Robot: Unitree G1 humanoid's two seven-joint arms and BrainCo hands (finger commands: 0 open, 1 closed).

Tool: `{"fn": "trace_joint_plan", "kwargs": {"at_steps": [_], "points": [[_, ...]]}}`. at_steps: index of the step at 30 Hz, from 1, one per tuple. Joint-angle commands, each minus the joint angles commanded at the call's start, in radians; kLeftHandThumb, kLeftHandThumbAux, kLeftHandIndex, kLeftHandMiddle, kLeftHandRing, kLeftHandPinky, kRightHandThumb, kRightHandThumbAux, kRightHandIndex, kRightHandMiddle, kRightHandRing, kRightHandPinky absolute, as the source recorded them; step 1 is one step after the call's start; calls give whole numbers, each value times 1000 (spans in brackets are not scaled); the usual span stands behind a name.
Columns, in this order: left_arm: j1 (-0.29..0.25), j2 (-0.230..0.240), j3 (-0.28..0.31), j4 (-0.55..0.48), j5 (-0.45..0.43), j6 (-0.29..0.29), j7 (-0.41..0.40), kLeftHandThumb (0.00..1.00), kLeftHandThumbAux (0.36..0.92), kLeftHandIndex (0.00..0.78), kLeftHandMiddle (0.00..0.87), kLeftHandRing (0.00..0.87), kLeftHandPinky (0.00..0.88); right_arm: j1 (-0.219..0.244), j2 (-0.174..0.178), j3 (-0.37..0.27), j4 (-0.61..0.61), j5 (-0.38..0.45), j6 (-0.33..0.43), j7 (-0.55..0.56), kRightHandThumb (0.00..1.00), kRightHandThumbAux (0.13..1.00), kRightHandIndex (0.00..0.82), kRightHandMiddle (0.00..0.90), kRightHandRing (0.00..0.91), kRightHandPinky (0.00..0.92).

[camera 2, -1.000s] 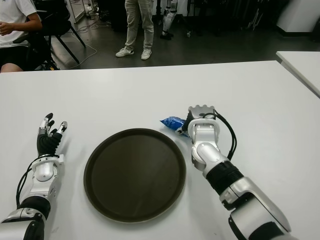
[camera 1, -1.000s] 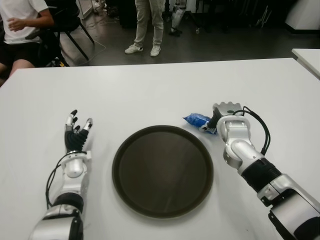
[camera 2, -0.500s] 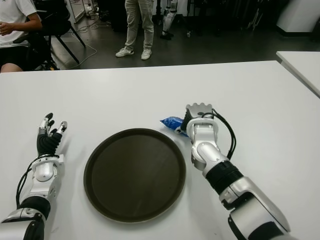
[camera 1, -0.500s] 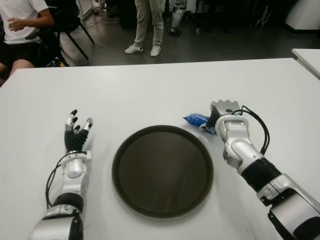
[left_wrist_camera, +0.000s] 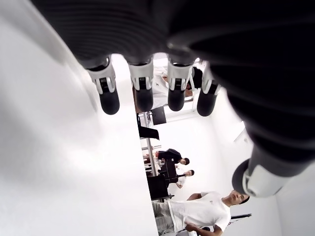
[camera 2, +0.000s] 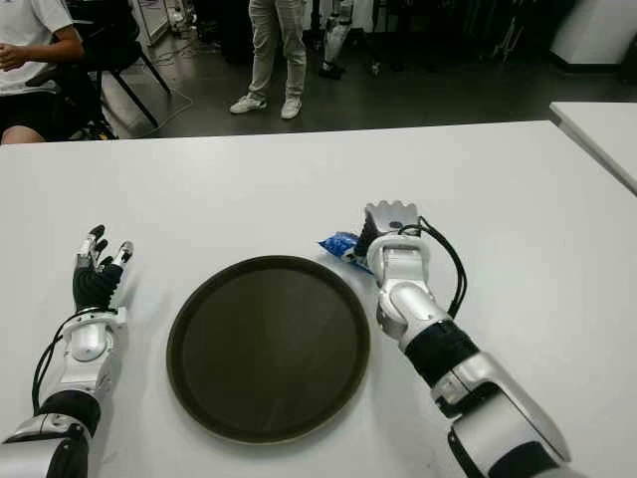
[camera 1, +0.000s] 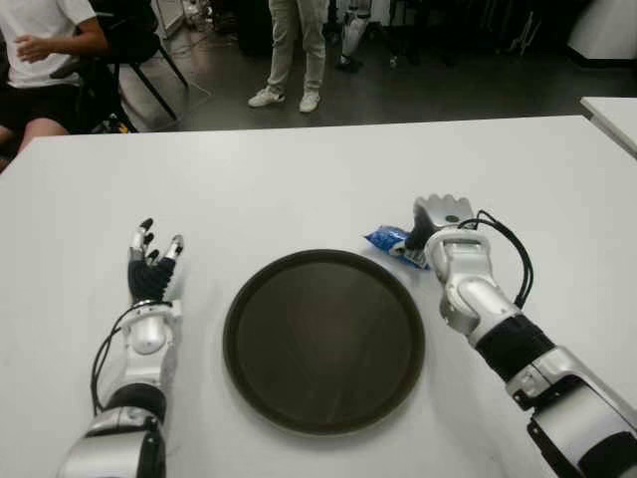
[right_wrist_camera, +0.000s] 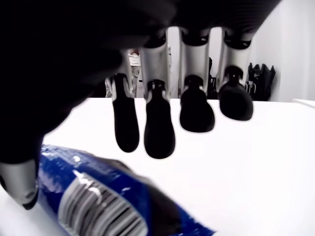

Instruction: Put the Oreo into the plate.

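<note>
Right hand: the right hand (camera 1: 445, 221) is hovering over the right end of the blue Oreo packet (camera 1: 393, 241), fingers (right_wrist_camera: 158, 129) extended and uncurled above the wrapper, thumb low beside it; nothing is gripped yet
Oreo packet: it is lying on the white surface (camera 1: 299, 189), just beyond the upper right rim of the plate (camera 1: 324, 339), apart from the rim and not in it
Step in hand: the hand is closing in for the grasp, in my judgement
Doing it well: the fingers should be coming down on the far side of the packet with the thumb on the near side, pinching across its width so the slick wrapper is not sliding away
Left hand: the left hand (camera 1: 149, 267) is showing left of the plate, fingers spread, holding nothing
</note>
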Motion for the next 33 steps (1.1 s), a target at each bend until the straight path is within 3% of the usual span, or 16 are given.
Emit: {"fn": "trace_joint_plan", "kwargs": {"at_steps": [13, 23, 33], "points": [[3, 3, 0, 1, -5, -3, -22, 292, 581, 17, 13, 0, 0, -8, 23, -2, 29, 1, 3, -57, 43, 617, 648, 816, 848, 844], [6, 7, -1, 4, 3, -11, -9, 289, 590, 27, 20, 0, 0, -29, 47, -11, 97, 24, -22, -116, 123, 688, 615, 791, 829, 822], [7, 12, 1, 6, -2, -18, -23, 293, 599, 22, 19, 0, 0, -60, 57, 0, 178, 41, -34, -139, 104, 694, 607, 784, 824, 814]]}}
